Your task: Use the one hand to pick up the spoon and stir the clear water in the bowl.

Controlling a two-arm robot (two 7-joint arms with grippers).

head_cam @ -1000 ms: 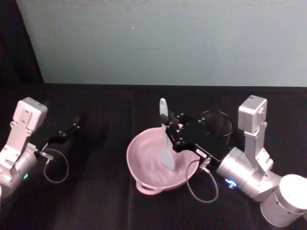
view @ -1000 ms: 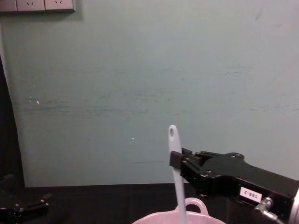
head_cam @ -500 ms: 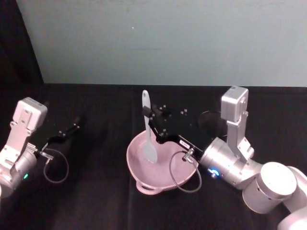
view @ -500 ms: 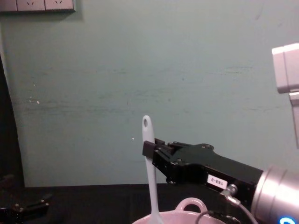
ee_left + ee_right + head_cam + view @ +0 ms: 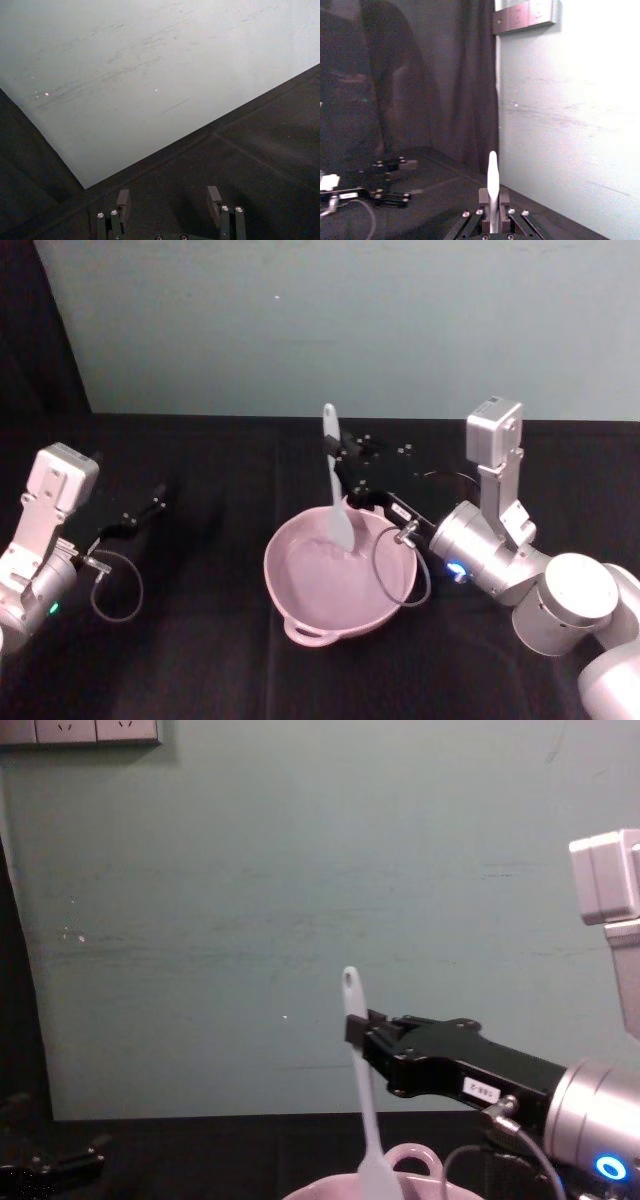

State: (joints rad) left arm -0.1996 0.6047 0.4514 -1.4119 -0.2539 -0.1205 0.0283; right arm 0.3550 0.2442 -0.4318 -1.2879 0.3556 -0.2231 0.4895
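Black counter [image 5: 200, 640], pale green wall [image 5: 350, 320]; right hand [image 5: 338, 468] grips the spoon [image 5: 335, 495] over the bowl [image 5: 275, 585], left hand [image 5: 168, 205] open

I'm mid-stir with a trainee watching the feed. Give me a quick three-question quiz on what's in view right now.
1. True or false: the left gripper is holding the spoon.
2. Where is the spoon's head? A) inside the bowl, near its far rim; B) outside the bowl, on its near side; C) beside the left gripper.
3. Fill in: the spoon's handle stands nearly ____.
Key: 1 false: the right gripper is shut on the handle, and the left one is parked open off to the left. 2 A. 3 upright.
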